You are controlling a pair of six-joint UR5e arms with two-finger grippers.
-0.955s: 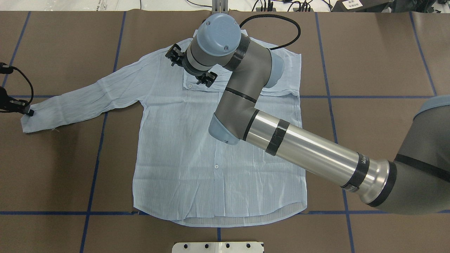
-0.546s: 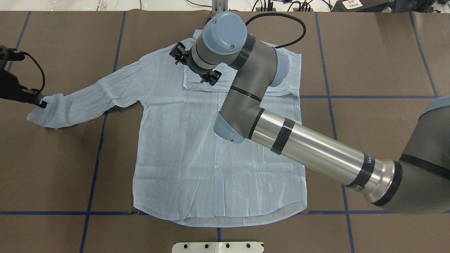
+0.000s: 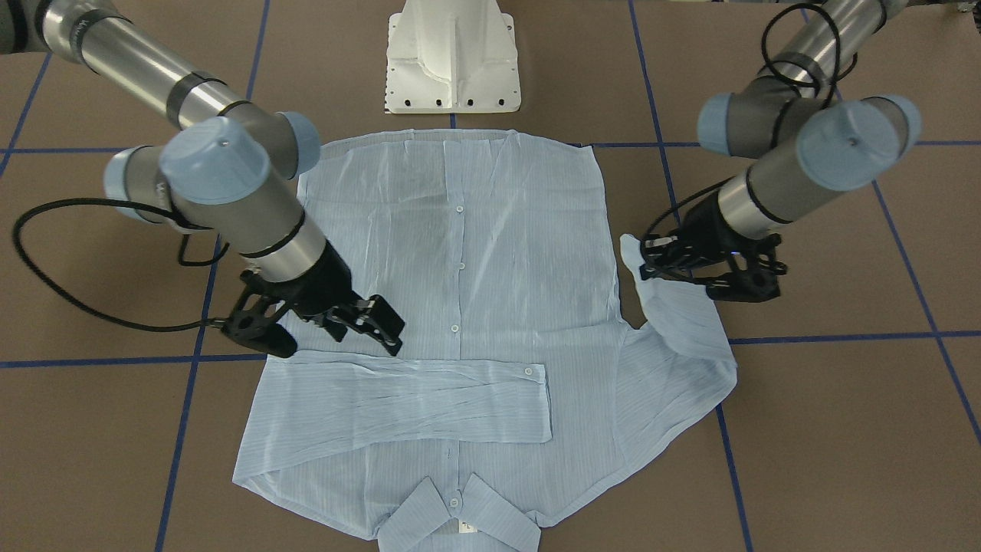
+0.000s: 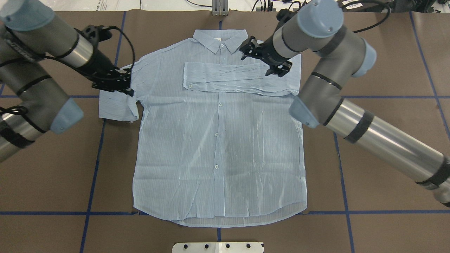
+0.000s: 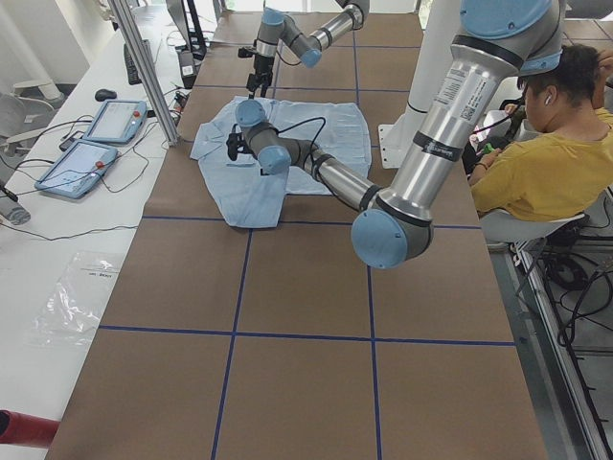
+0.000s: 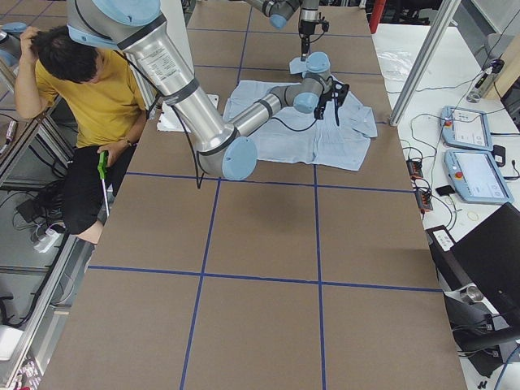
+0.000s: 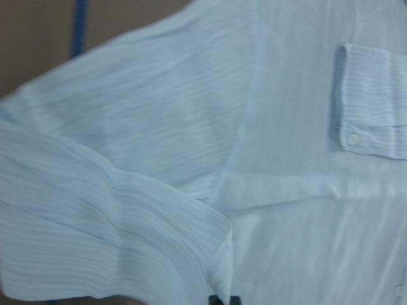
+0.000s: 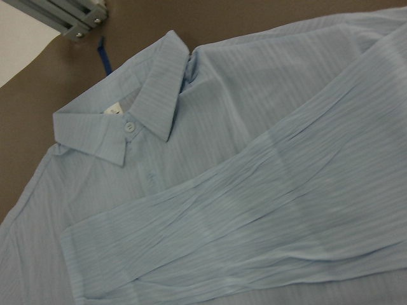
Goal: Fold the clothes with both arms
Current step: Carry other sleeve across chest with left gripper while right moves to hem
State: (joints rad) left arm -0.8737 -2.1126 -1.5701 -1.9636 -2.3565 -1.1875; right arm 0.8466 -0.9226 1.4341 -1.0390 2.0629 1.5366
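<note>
Lying front-up on the brown surface (image 4: 52, 182), the pale blue shirt (image 4: 218, 147) has its collar (image 4: 219, 38) at 12 o'clock and its hem (image 4: 218, 219) at 6 o'clock in the overhead view. One step looks done: the 3 o'clock sleeve (image 4: 232, 79) is laid flat across the chest just below the collar, its buttoned cuff ending left of the button line.

The right hand (image 4: 265, 61) hovers over that sleeve's shoulder end, at about 1 o'clock on the shirt. Its fingers are spread wide and hold nothing.

The second step appears to be under way. The 9 o'clock sleeve (image 4: 116, 109) is doubled back on itself beside the body rather than stretched out. The left hand (image 4: 112, 82) is at its cuff end, by the shirt's shoulder edge. From the front-facing view the cuff rises off the surface into that hand, so I judge it closed on the fabric, though the fingertips themselves are hard to make out.

Left to do, by my reading: carry this sleeve across the chest, then fold the body, which lies at full length with the hem unturned. Roughly a third of the job seems complete.
</note>
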